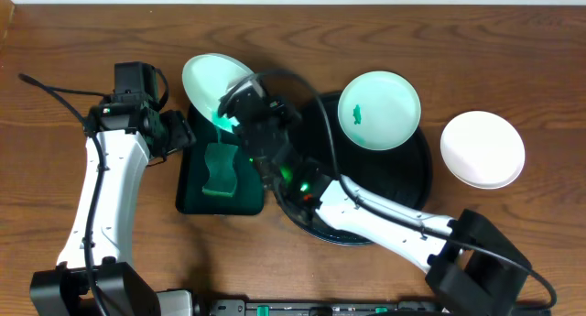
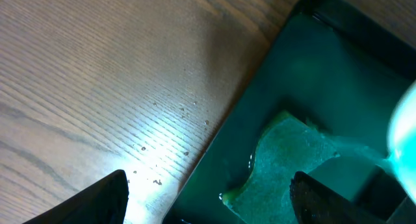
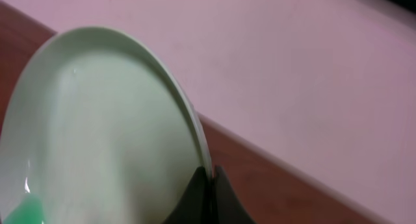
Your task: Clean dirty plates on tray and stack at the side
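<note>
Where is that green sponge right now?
Seen from overhead, the sponge lies in the small green tray, left of the round black tray, nearer the robot than the tilted plate held over the green tray's far end.

The right arm (image 1: 385,215) lies slantwise across the black tray (image 1: 403,183), barring its left half; the tilted plate (image 1: 211,78) it holds overhangs the far end of the green tray (image 1: 194,195). The sponge (image 1: 220,169) lies open from above.

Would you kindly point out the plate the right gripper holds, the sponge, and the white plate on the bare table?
held plate (image 1: 206,78), overhead view, its pale inner face.
sponge (image 1: 220,169), overhead view, its middle.
white plate (image 1: 482,149), overhead view, its centre.
</note>
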### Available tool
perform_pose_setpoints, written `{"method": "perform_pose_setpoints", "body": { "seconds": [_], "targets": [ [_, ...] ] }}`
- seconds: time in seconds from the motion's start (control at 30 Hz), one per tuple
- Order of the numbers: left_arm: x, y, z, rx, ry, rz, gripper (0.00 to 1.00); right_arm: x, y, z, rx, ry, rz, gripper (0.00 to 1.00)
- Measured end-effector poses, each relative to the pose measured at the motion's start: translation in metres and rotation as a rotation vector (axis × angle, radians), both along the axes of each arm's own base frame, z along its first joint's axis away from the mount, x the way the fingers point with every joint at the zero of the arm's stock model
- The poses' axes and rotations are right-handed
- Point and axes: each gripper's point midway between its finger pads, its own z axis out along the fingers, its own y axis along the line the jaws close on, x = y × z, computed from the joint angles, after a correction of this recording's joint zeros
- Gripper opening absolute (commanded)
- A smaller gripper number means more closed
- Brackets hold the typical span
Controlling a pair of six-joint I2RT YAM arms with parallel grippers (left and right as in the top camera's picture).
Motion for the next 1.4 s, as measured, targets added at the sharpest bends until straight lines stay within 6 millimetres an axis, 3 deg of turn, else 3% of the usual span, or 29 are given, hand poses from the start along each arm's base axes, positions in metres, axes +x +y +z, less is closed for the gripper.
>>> {"method": "perform_pose_setpoints", "body": {
  "seconds": [0.2, 0.43, 1.4],
  "targets": [
    [0.000, 0.000, 0.000, 0.000, 0.000, 0.000, 0.80, -0.014, 0.007, 0.033, -0.119, -0.151, -0.016, 0.01],
    [0.000, 0.000, 0.000, 0.000, 0.000, 0.000, 0.80, -0.024, 0.012, 0.045, -0.241, -0.221, -0.019, 0.01],
    [0.000, 0.000, 0.000, 0.000, 0.000, 0.000, 0.80, -0.027, 0.012, 0.048, -0.331, -0.249, -0.023, 0.01]
  ]
}}
